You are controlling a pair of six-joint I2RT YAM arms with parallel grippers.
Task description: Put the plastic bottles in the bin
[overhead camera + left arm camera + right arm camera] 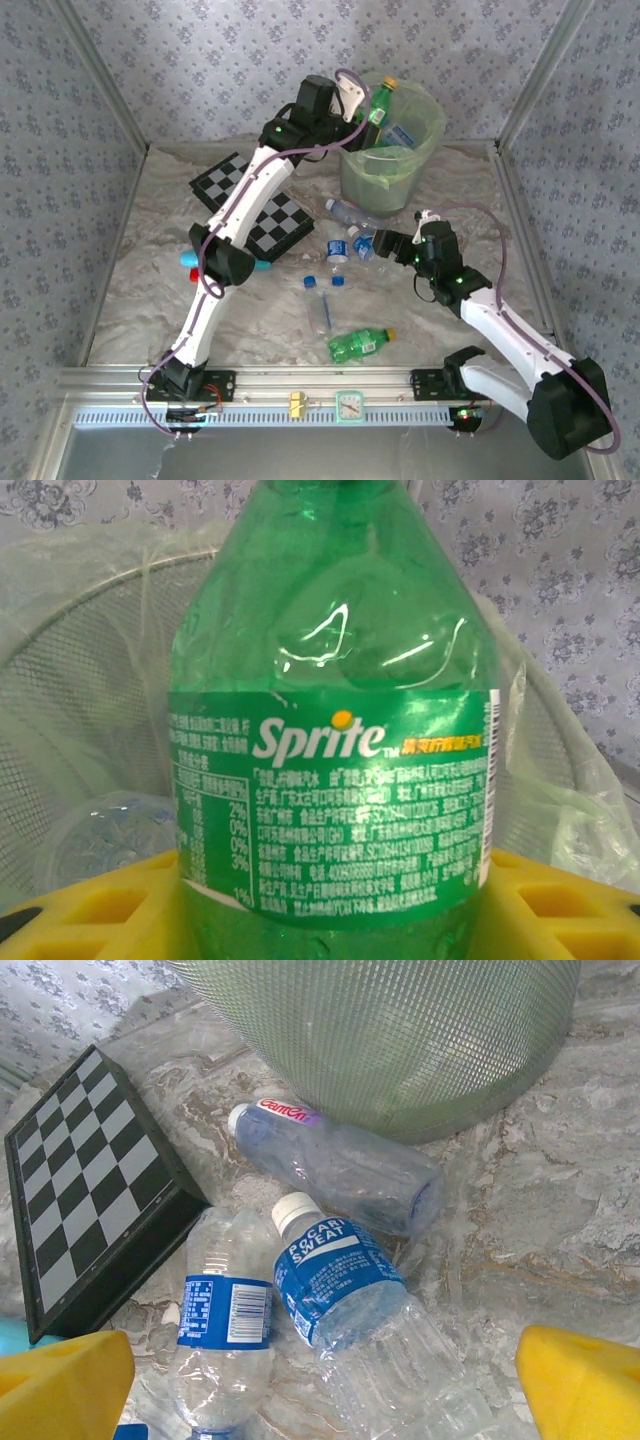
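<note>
My left gripper (368, 112) is opening around a green Sprite bottle (330, 730) with a yellow cap, releasing it upright over the rim of the pale green bin (385, 178). Its yellow fingers (90, 905) are on both sides of the bottle, with the bin's mesh wall (80, 700) behind. A clear bottle (402, 135) lies inside the bin. My right gripper (325, 1385) stands open low over a clear Pocari Sweat bottle (350, 1300). Beside it lie a blue-labelled clear bottle (225, 1330) and a red-labelled one (330, 1160). Another green bottle (360, 344) lies near the front edge.
The black-and-white checkered board (255, 205) lies left of the bin, under the left arm. A teal-and-red stick (190, 265) sits by the left arm's elbow. Two clear bottles with blue caps (310, 282) lie mid-table. Patterned walls close the sides and back.
</note>
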